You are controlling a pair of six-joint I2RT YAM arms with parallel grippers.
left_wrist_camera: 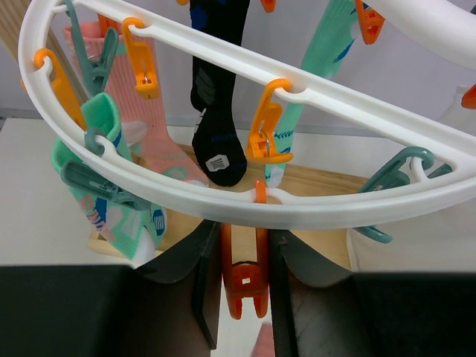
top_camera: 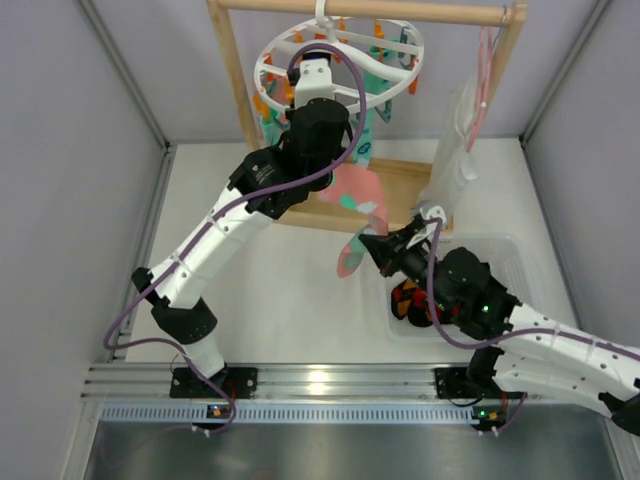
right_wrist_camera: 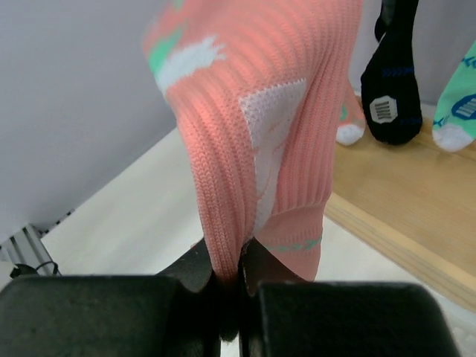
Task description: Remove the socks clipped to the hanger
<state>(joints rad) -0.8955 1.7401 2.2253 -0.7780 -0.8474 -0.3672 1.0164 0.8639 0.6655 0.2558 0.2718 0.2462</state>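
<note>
The round white hanger (top_camera: 400, 40) hangs from the rack's top bar, with orange and teal clothespins around its ring (left_wrist_camera: 335, 201). My left gripper (left_wrist_camera: 244, 297) is shut on an orange clothespin (left_wrist_camera: 244, 275) just under the ring, one finger on each side. A pink sock (top_camera: 352, 195) runs from below that pin down to my right gripper (top_camera: 372, 245), which is shut on its ribbed fabric (right_wrist_camera: 245, 111). Still clipped are a black sock (left_wrist_camera: 216, 111), another pink sock (left_wrist_camera: 149, 134) and teal-mint socks (left_wrist_camera: 104, 201).
The wooden rack frame (top_camera: 232, 80) stands at the back on a wooden base (top_camera: 400, 185). A long white plastic bag hangs by its pink drawstring (top_camera: 485, 70) at the right. A clear bin (top_camera: 520, 260) under my right arm holds black and orange-red socks (top_camera: 410, 300).
</note>
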